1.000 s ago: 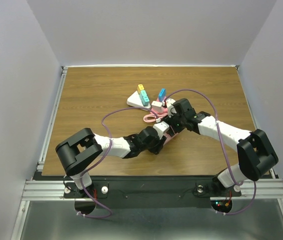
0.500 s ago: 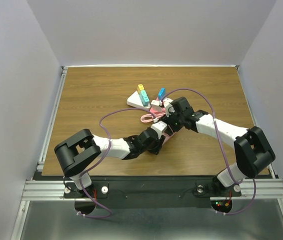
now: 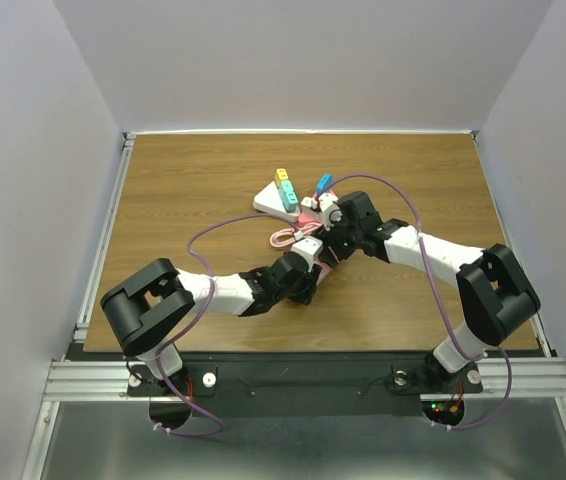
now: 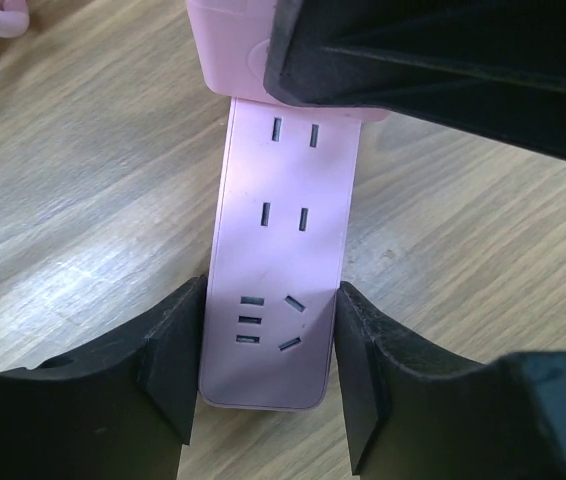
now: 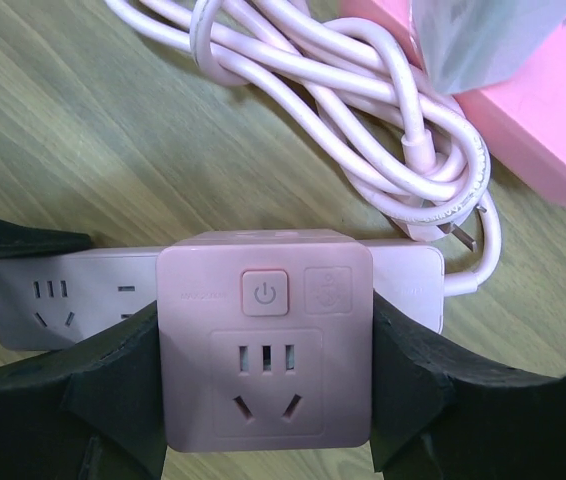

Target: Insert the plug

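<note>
The plug (image 5: 265, 340) is a pink cube with a power button and a socket on its face. My right gripper (image 5: 265, 372) is shut on its two sides. The cube sits over the far end of a pink power strip (image 4: 278, 250) that lies flat on the wooden table. I cannot tell whether its pins are seated. My left gripper (image 4: 268, 365) is shut on the near end of the strip, one finger (image 4: 168, 360) on each long side. From above, the two grippers, left (image 3: 306, 266) and right (image 3: 331, 222), meet mid-table.
The strip's coiled pink cable (image 5: 363, 120) lies just beyond the cube, beside a pink box (image 5: 548, 120). A white power strip (image 3: 268, 200) with yellow and teal plugs stands behind. Purple arm cables loop over the table (image 3: 183, 180).
Both grippers have shifted a little to the left and away, carrying the strip and the cube with them. The coiled cable has slid left too. Both grips are unchanged.
</note>
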Tool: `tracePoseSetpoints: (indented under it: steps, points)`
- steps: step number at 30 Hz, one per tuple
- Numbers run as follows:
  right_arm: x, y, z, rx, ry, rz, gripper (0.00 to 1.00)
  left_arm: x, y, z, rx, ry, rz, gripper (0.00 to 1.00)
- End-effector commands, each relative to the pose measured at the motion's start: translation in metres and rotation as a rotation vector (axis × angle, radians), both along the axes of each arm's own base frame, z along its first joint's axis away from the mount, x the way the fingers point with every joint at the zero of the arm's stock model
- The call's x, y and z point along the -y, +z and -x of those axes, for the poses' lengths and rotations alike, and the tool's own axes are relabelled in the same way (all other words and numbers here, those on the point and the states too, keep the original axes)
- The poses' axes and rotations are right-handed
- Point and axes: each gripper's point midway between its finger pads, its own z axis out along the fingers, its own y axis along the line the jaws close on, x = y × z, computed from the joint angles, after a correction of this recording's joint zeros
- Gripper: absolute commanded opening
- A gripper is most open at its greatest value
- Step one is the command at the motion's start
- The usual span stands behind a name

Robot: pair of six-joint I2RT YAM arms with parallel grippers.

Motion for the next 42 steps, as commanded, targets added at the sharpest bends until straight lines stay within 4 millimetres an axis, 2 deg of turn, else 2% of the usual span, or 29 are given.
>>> tracePoseSetpoints:
  steps: [1,5,9,13,16,20,23,30,34,37,39,42]
  points:
    - [0.041,-0.072,0.047,-0.228,-0.009,0.211,0.00,-0.061,-0.026,-0.010,-0.045,0.217,-0.141,0.00]
    - [0.056,-0.086,0.055,-0.252,-0.037,0.273,0.00,-0.067,-0.024,-0.014,-0.047,0.249,-0.128,0.00]
    - [0.060,-0.089,0.064,-0.272,-0.034,0.279,0.00,-0.072,-0.018,-0.023,-0.045,0.271,-0.108,0.00]
    - [0.064,-0.092,0.062,-0.273,-0.048,0.298,0.00,-0.074,-0.013,-0.032,-0.038,0.278,-0.097,0.00]
    - [0.062,-0.101,0.063,-0.300,-0.029,0.311,0.00,-0.074,-0.012,-0.037,-0.036,0.281,-0.093,0.00]
    - [0.045,-0.105,0.045,-0.295,-0.001,0.286,0.00,-0.075,-0.013,-0.045,-0.038,0.288,-0.099,0.00]
    - [0.046,-0.109,0.045,-0.301,0.002,0.296,0.00,-0.075,-0.010,-0.050,-0.039,0.298,-0.093,0.00]
    - [0.064,-0.118,0.066,-0.345,-0.009,0.346,0.00,-0.084,-0.006,-0.071,-0.035,0.314,-0.087,0.00]
    - [0.064,-0.119,0.066,-0.349,0.001,0.355,0.01,-0.088,-0.008,-0.082,-0.054,0.308,-0.088,0.00]
    - [0.072,-0.125,0.069,-0.362,0.008,0.397,0.00,-0.090,-0.006,-0.094,-0.062,0.314,-0.084,0.00]
    - [0.078,-0.131,0.075,-0.384,0.006,0.422,0.00,-0.085,-0.002,-0.098,-0.062,0.299,-0.066,0.00]
    - [0.076,-0.134,0.076,-0.395,0.014,0.424,0.01,-0.080,-0.002,-0.100,-0.061,0.279,-0.062,0.00]
